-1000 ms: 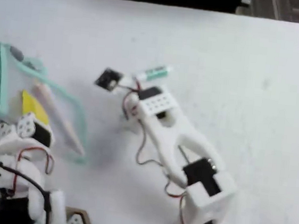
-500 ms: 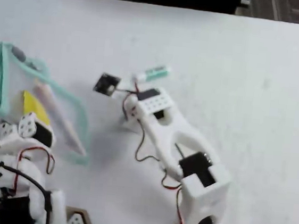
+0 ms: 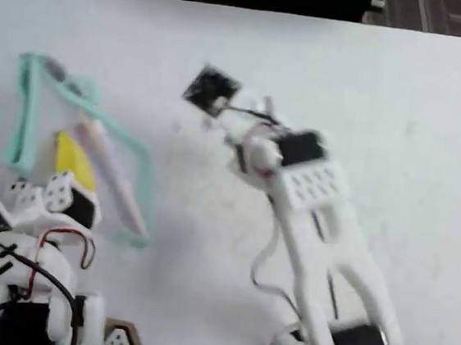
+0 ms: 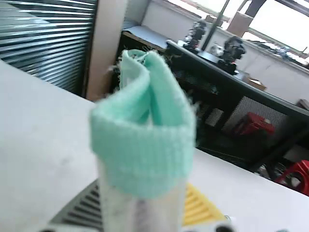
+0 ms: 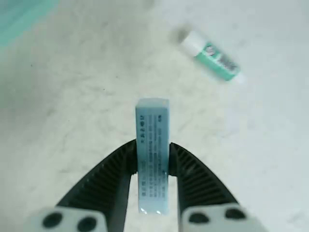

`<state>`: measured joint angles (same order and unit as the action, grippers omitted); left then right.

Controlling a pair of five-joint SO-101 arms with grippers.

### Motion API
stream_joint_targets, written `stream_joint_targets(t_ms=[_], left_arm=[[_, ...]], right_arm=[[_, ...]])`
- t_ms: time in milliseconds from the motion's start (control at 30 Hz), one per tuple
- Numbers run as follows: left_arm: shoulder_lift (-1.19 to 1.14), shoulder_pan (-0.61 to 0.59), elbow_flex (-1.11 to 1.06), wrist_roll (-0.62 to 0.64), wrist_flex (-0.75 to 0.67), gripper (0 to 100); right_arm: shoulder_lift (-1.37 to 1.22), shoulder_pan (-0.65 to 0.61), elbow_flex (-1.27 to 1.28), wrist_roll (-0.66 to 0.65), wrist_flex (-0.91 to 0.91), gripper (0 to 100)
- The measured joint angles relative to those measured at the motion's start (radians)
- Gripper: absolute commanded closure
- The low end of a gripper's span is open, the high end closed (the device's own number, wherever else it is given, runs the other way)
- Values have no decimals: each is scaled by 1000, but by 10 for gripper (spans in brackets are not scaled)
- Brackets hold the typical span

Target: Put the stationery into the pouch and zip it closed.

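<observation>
Pinching a blue eraser [image 5: 152,121], the right fingers [image 5: 193,179] next needed to reach the pouch [image 3: 27,110], whose rim the left fingers [image 4: 79,215] clamped.

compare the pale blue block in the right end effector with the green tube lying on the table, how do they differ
The pale blue block is flat and rectangular; the green tube is round with a white cap. The block is clamped in the right end effector; the tube lies loose on the table, untouched. Both are outside the pouch.
</observation>
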<state>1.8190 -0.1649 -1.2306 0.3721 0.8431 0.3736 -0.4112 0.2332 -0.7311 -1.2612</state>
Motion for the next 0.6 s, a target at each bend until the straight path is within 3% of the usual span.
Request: stream_joint_targets(t_ms=[200,333,600], left_arm=[[0,319,-18,-267,-31,976],[-2,496,-57,-336,-34,976],[0,672,-64,-356,-20,976]], right_arm=[[463,40,63,0,-17,982],[724,35,68,20,-12,982],[974,35,64,342,176,982]])
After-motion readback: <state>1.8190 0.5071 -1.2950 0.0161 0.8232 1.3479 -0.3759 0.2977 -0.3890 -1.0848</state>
